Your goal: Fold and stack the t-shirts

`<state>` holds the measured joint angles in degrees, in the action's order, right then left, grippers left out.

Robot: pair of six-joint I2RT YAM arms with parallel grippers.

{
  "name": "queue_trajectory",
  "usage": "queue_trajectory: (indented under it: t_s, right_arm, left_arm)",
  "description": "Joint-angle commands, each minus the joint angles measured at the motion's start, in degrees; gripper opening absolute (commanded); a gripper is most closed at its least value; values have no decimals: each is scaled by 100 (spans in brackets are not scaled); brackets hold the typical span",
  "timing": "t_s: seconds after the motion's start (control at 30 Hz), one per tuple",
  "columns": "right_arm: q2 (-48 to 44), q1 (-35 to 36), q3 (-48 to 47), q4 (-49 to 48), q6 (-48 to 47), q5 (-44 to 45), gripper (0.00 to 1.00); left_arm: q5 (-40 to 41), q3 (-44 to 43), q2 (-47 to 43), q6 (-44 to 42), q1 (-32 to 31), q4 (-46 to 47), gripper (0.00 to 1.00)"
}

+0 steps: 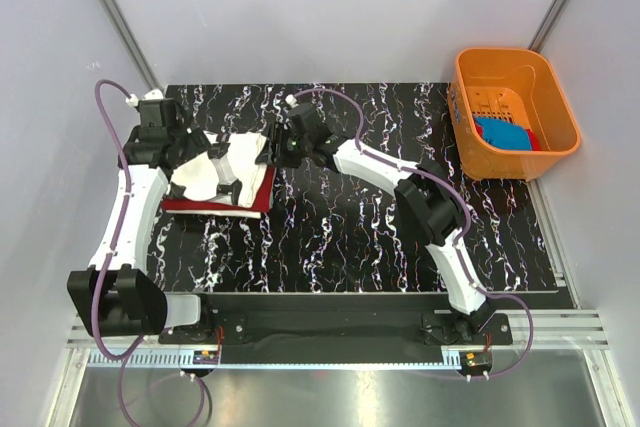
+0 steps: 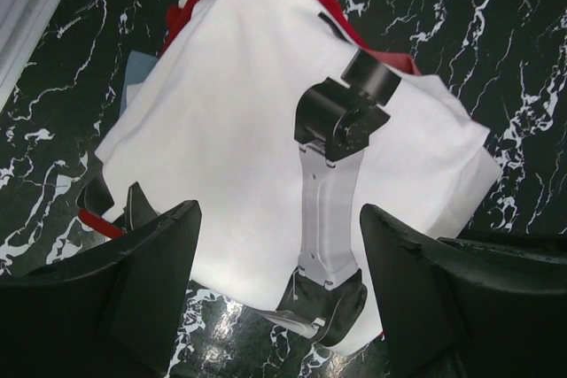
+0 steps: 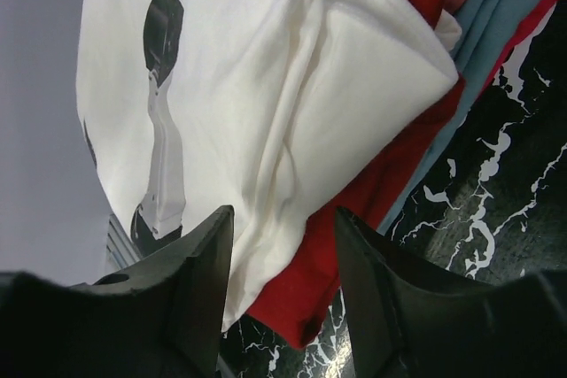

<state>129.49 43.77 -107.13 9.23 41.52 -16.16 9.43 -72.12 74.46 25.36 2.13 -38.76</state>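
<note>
The left fingers [image 2: 151, 289] are spread wide and hold nothing. They hover over the folded white t-shirt [image 1: 245, 157], which fills the gap between them in the left wrist view. The right fingers [image 3: 177, 298] also stand apart, at the right-hand edge of the same shirt. Rumpled white cloth shows beyond their gap, and no cloth is seen pinched between them.

The white t-shirt lies on top of a pile on the left part of the black, white-veined bench [image 1: 350, 237]. Under it is a red t-shirt [image 1: 220, 206], whose edge sticks out along the near side of the pile. The right wrist view shows a pale blue-grey layer [image 3: 483, 33] beneath the red one, peeking out at the pile's edge.

Well apart, at the far right corner of the bench, stands an orange plastic basket [image 1: 470, 137]. A bright blue t-shirt [image 1: 500, 134] lies bundled inside it, with a bit of red cloth [image 1: 536, 140] beside it against the basket's right wall.
</note>
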Motion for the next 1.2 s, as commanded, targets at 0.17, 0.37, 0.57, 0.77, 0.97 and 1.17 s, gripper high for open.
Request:
queue_trajectory:
  t_s: [0.17, 0.37, 0.57, 0.77, 0.97, 1.17]
  right_arm:
    - [-1022, 501, 218, 219, -882, 622, 48]
    - [-1409, 896, 492, 26, -1129, 712, 38]
    - [-760, 905, 202, -387, -847, -746, 18]
    - [356, 827, -668, -194, -601, -1459, 12]
    - [472, 536, -335, -238, -582, -1057, 7]
    - [-55, 185, 368, -572, -539, -1109, 15]
  left_arm:
    - [112, 628, -326, 284, 164, 843, 77]
    - [-380, 1208, -572, 557, 666, 1440, 75]
    - [-925, 1674, -424, 856, 991, 1995, 74]
    - [-1066, 2043, -72, 935, 1114, 2461, 74]
    - [-1049, 2263, 236, 918, 1167, 2795, 73]
    - [-961, 2176, 281, 813, 1176, 2699, 73]
